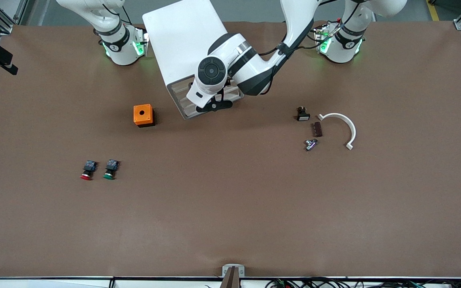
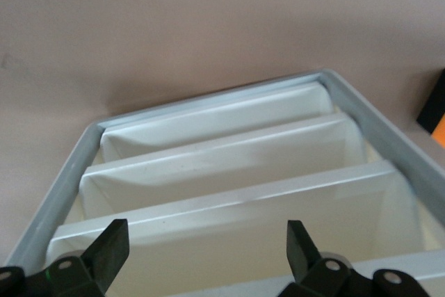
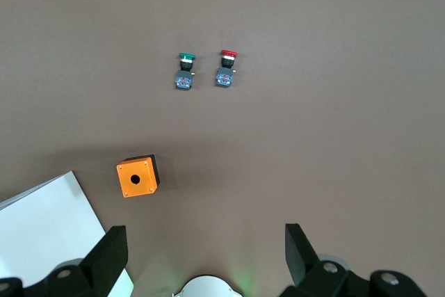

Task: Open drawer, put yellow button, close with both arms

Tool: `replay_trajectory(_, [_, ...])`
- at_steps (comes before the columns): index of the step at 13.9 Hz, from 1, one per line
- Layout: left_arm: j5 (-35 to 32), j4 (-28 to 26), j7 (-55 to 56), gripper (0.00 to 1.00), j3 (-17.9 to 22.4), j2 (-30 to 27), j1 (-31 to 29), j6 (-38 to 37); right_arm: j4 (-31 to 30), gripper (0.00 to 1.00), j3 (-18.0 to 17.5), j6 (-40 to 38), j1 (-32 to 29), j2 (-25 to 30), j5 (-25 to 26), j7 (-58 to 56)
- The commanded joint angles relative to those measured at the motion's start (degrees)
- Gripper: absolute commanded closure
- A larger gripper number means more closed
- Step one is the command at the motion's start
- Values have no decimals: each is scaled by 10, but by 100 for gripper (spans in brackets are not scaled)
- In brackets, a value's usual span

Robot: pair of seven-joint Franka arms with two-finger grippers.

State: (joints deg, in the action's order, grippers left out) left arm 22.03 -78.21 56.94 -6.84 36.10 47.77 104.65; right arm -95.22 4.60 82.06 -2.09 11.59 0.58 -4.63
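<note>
Red button (image 1: 86, 171), green button (image 1: 110, 170): nearest you, toward the table's right-arm end.
Yellow button: none in view, so you could not tell whether it was stowed.
Left gripper (image 2: 206, 238): spread wide, empty, at the cabinet (image 1: 182, 44) by the table's robot edge. Its drawer (image 2: 229, 165) was not pulled out.
Right gripper (image 3: 205, 241): wide, empty, waiting high by the orange box (image 3: 137, 177).
</note>
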Motion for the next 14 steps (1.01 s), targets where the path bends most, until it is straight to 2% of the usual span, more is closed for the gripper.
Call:
replay_trajectory(1, [10,-7,-6,0,-3,-35,-40,-2,-9,0,-3,-5,-22,12,-14,-10])
replay_trajectory(6, [-8,-7,-4,0,-3,-74,-119,-4,-9,0,-5,-1,-22,12,-14,-16])
replay_trajectory(9, [-9,-8,-4,0,-3,-98,-166,-62,-9,0,-6,-2,-21,12,-14,-17])
replay_trajectory(14, [-32,-7,-9,0,-3,-106,-197,-85,-9,0,-7,-3,-21,12,-14,-18])
